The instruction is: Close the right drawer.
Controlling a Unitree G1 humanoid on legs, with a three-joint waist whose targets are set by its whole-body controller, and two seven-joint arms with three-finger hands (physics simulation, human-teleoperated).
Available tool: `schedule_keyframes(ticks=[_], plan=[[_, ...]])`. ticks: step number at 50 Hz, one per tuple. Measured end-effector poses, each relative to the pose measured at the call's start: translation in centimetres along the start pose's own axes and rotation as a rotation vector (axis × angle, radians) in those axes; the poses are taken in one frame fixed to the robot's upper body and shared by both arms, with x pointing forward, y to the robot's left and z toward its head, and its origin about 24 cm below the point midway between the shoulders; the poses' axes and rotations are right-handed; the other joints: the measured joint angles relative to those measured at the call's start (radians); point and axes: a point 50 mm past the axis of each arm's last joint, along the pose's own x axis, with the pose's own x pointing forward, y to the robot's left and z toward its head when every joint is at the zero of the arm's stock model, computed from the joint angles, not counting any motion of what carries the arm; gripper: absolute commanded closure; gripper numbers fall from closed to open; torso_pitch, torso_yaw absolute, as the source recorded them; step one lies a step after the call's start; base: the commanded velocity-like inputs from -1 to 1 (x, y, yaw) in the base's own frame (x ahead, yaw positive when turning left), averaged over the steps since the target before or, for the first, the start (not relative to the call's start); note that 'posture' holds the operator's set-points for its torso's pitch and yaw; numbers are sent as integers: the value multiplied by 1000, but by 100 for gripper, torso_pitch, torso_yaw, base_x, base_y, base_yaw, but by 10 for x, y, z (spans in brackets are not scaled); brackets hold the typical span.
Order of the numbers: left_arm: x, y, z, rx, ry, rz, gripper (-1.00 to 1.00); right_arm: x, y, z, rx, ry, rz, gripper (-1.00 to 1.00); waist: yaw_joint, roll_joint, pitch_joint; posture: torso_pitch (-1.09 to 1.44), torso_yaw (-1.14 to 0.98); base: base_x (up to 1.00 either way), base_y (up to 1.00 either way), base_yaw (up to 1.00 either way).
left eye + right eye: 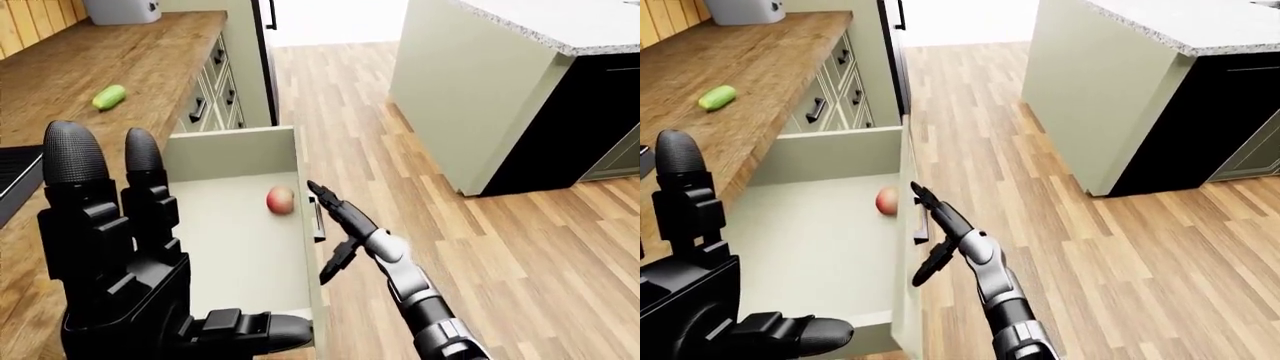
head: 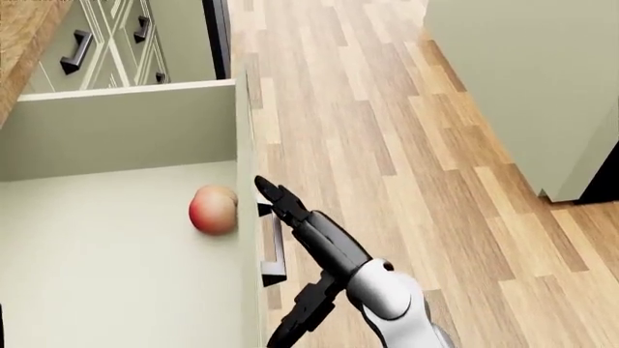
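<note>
The right drawer (image 2: pixel 116 138) stands pulled far out from the wooden counter, pale green inside. A red apple (image 2: pixel 212 210) lies in it beside the drawer's right-hand face panel. The drawer's dark handle (image 2: pixel 275 250) sits on the outside of that panel. My right hand (image 2: pixel 290 239) is open, fingers stretched, its top fingertips (image 2: pixel 266 186) at the upper end of the handle, touching or almost touching the panel. My left hand (image 1: pixel 130 247) is open, raised close to the camera at the lower left of the left-eye view, over the counter edge.
A green cucumber-like item (image 1: pixel 109 97) lies on the wooden counter (image 1: pixel 110 60). More shut drawers (image 1: pixel 212 82) line the cabinet beyond. A kitchen island (image 1: pixel 500 82) with a speckled top stands at the right across the wooden floor (image 1: pixel 480 255).
</note>
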Motion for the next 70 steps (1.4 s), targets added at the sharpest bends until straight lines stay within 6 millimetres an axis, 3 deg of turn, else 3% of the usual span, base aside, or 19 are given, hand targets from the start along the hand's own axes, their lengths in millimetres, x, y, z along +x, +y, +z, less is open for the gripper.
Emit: schedule_keyframes(ticks=[31,54,70], plan=[[1,2,1,-1,0,9,-100,13,11,6,-46,-13,122,-100,-14,7,-15,0,0,0,0,0],[0,3,-1,0,7,10,-100,26,36,7,-102,-10,256,-100,-4,6,-7,0,0,0,0,0],[1,3,-1,-4,8,15,-100,35,43,11,-134,14,316,-100,-8,8,-6,0,0,0,0,0]])
